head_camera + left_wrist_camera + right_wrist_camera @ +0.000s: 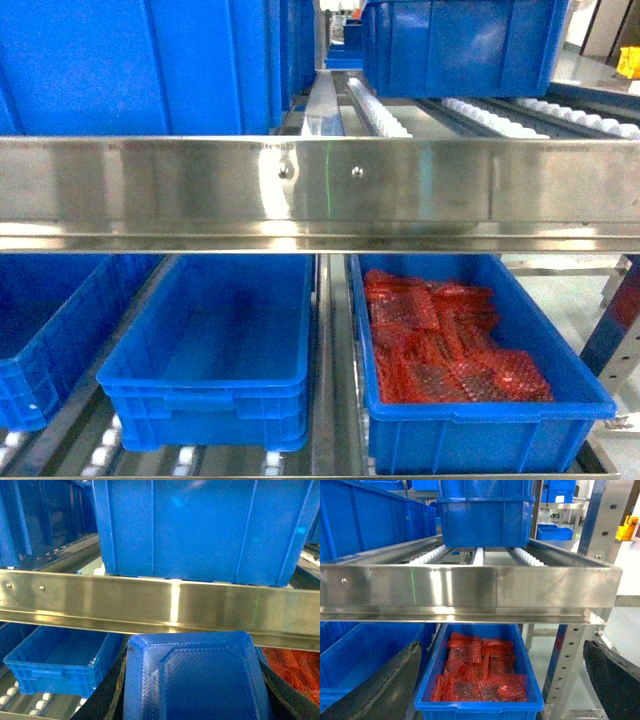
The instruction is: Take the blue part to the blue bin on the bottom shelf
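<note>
The blue part (195, 680), a flat ridged blue piece with cut corners, fills the lower middle of the left wrist view. My left gripper (196, 692) is shut on it, a black finger showing on each side. It hangs in front of the steel rail, above and right of the empty blue bin (55, 667). That bin (200, 385) stands left of centre on the bottom shelf (330, 400). My right gripper (500, 680) is open with nothing held, out in front of the crate of red bags. Neither gripper shows in the head view.
A like crate holding red bags (480, 415) (480, 707) sits right of the divider. Another blue crate (40, 350) stands far left. The upper shelf's steel front rail (320, 190) crosses the view, with large blue crates (460, 50) above. A perforated upright (570, 660) stands right.
</note>
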You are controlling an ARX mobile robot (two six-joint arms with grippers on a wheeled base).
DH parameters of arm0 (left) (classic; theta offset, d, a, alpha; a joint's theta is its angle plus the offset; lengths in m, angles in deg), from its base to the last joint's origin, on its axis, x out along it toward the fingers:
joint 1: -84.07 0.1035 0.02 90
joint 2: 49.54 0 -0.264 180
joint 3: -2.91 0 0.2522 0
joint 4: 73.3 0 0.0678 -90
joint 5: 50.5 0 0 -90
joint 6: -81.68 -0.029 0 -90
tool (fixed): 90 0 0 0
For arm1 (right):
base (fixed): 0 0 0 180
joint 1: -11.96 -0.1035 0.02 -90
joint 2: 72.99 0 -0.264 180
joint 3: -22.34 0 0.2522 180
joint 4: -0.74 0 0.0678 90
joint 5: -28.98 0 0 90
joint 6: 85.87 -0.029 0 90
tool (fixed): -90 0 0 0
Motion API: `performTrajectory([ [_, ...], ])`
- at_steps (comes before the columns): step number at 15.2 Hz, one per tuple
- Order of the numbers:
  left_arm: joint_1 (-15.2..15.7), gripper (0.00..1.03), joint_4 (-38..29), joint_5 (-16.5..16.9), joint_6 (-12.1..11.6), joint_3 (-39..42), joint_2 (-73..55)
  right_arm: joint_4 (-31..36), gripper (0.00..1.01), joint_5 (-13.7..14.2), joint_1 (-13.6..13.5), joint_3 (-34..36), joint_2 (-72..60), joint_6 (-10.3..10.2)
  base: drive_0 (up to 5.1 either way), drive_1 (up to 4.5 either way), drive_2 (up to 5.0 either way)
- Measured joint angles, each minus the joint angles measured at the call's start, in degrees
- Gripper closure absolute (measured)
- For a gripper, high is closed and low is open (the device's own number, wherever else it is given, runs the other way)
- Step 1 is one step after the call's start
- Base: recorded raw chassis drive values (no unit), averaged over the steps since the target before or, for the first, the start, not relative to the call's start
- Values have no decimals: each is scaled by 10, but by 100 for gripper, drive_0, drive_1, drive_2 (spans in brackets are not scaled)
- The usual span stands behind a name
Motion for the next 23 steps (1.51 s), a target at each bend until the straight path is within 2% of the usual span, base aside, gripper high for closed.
performTrajectory([
  [23,0,59,2,0,-2,1,0,-3,3,0,0,0,0,0,0,0,0],
])
